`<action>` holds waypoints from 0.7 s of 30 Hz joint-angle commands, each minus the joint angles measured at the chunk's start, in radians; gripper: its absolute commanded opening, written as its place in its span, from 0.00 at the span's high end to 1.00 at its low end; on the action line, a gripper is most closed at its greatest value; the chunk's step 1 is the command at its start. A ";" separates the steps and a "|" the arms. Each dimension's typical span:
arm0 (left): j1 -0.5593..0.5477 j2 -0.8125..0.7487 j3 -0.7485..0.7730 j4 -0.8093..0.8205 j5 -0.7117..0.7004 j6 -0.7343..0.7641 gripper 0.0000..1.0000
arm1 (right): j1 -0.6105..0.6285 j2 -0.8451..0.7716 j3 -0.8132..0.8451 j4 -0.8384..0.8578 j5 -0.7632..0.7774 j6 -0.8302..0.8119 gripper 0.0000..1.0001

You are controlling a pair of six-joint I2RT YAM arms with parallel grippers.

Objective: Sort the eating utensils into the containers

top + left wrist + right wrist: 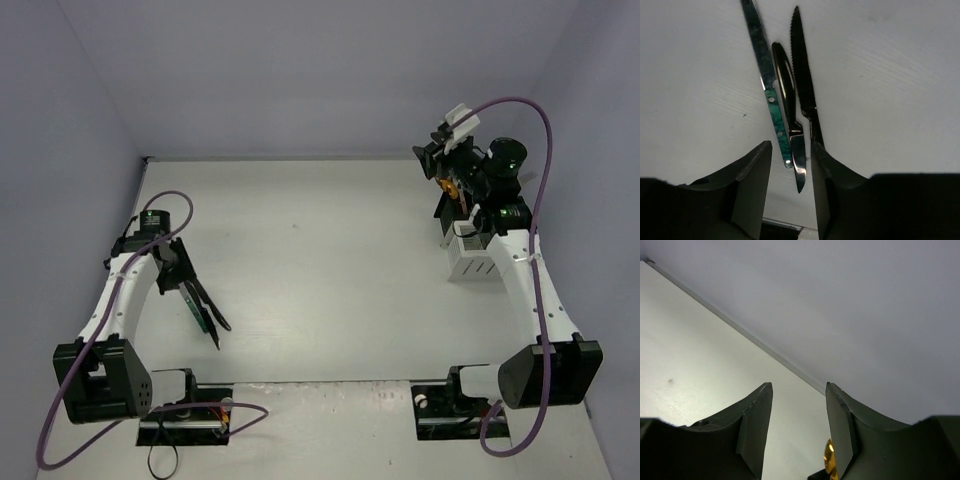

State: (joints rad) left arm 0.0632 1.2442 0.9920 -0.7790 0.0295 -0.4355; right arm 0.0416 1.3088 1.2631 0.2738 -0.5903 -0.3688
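Teal-handled knife (pixel 771 95), seemingly two black knives (pixel 802 75) alongside, white slotted bin (pixel 475 262) — far right.

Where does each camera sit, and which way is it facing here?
Top external: above and behind the bases, looking down on the table; left arm and right arm show.
Left wrist: low, looking down at three knives, left tool framing them.
Right wrist: raised, facing the back wall; right tool shows, gold utensil at bottom edge.
Shared: knives appear in top and left wrist.
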 commanded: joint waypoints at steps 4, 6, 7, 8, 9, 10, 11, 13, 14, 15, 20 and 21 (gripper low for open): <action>0.167 0.110 -0.007 -0.113 0.022 -0.052 0.71 | 0.016 -0.017 -0.019 -0.023 0.027 0.030 0.56; 0.172 0.137 -0.018 -0.107 0.008 -0.062 0.71 | 0.015 -0.013 -0.015 -0.025 0.030 0.027 0.55; 0.172 0.154 -0.022 -0.099 0.007 -0.063 0.71 | 0.015 -0.010 -0.013 -0.026 0.030 0.025 0.55; 0.172 0.171 -0.024 -0.092 0.006 -0.063 0.71 | 0.015 -0.008 -0.011 -0.027 0.031 0.024 0.55; 0.173 0.186 -0.021 -0.086 0.009 -0.065 0.71 | 0.015 -0.006 -0.010 -0.027 0.031 0.023 0.55; 0.173 0.205 -0.019 -0.079 0.017 -0.067 0.71 | 0.015 -0.003 -0.009 -0.027 0.032 0.022 0.55; 0.173 0.226 -0.016 -0.070 0.034 -0.068 0.70 | 0.015 0.002 -0.008 -0.027 0.032 0.022 0.55; 0.172 0.245 -0.007 -0.058 0.046 -0.069 0.70 | 0.015 0.006 -0.008 -0.028 0.032 0.021 0.55; 0.170 0.255 -0.006 -0.052 0.048 -0.071 0.70 | 0.015 0.008 -0.009 -0.028 0.031 0.020 0.55; 0.168 0.268 -0.006 -0.046 0.052 -0.074 0.70 | 0.015 0.011 -0.010 -0.028 0.031 0.019 0.55; 0.170 0.314 -0.014 -0.003 0.051 -0.070 0.67 | 0.015 0.026 -0.001 -0.028 0.027 0.021 0.55; 0.170 0.322 -0.011 0.009 0.053 -0.068 0.67 | 0.015 0.028 0.001 -0.027 0.026 0.022 0.55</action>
State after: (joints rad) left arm 0.2359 1.5513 0.9627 -0.8123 0.0751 -0.4884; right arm 0.0547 1.3308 1.2343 0.1865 -0.5636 -0.3550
